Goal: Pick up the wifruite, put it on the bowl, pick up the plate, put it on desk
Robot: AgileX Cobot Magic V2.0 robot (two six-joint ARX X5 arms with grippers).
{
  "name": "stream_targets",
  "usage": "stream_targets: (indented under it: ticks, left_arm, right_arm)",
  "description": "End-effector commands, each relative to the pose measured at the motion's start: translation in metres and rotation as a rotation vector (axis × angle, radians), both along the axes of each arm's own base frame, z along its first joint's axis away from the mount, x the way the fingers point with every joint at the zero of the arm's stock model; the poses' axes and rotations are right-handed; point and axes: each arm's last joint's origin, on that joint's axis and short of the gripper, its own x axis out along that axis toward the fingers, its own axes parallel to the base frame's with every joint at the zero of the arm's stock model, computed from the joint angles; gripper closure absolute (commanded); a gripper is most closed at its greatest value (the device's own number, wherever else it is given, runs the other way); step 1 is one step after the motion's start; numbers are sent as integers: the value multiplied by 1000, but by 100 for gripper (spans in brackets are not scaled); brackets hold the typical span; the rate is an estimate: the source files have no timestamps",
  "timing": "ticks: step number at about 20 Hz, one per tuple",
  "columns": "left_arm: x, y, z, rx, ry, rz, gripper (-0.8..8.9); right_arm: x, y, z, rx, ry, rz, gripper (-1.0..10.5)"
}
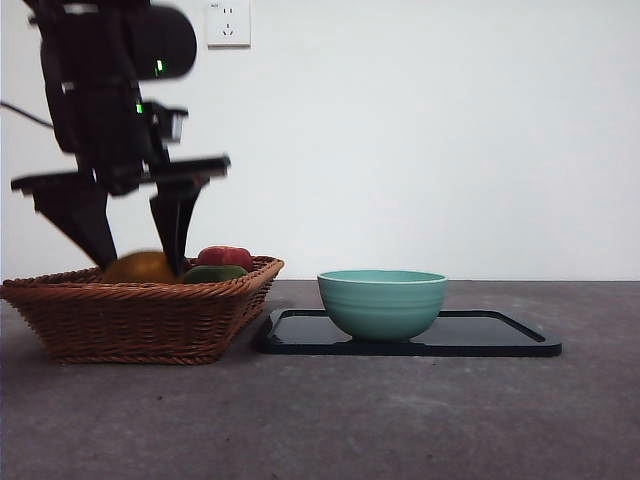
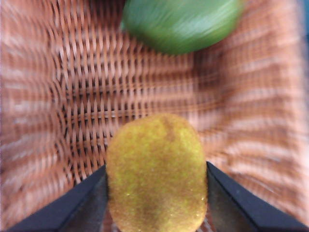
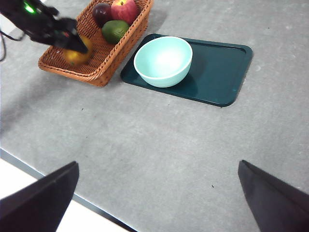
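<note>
Both jaws of the left gripper (image 2: 157,193) sit tight against the sides of the wifruite (image 2: 157,174), so it's clamped — in the front view that's the big dark arm at the upper left, fingers dipping into the wicker basket (image 1: 140,315) at the lower left. The fruit is up at the basket rim, its top showing above it; it's not down on the bottom yet.

So my read: step one, the pick, is done, and the fruit is being set down in the basket. Next move needs a short lowering into the basket, left of the bowl (image 1: 382,302), which stands on the dark tray (image 1: 500,335) in the middle of the frame, and a release low enough that the fruit doesn't bounce out. The tray job comes after that.

Right gripper (image 3: 157,198) just waits, jaws spread wide with nothing between them, looking down on the desk (image 3: 159,140).

Count from that overhead-ish view: one basket, four fruits — the wifruite, one green fruit (image 3: 115,31), one dark purple fruit (image 3: 101,11), one red apple (image 3: 124,8) — plus one bowl and one tray.
</note>
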Motion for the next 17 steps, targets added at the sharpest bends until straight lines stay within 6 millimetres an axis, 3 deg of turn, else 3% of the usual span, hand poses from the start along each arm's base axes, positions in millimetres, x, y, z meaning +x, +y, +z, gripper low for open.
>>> stream_targets:
  ticks: [1, 4, 11, 15, 17]
  left_arm:
    - [11, -3, -6, 5, -1, -11, 566]
    - [14, -4, -16, 17, 24, -11, 566]
    - [15, -4, -15, 17, 21, -14, 555]
    - [17, -5, -10, 11, 3, -18, 305]
    - [19, -5, 0, 12, -9, -32, 289]
  right_arm:
    - [0, 0, 3, 15, -8, 2, 399]
    - [0, 0, 3, 15, -8, 2, 399]
    - [0, 0, 3, 15, -8, 2, 399]
    - [0, 0, 3, 16, -9, 2, 399]
    - [0, 0, 3, 16, -9, 2, 399]
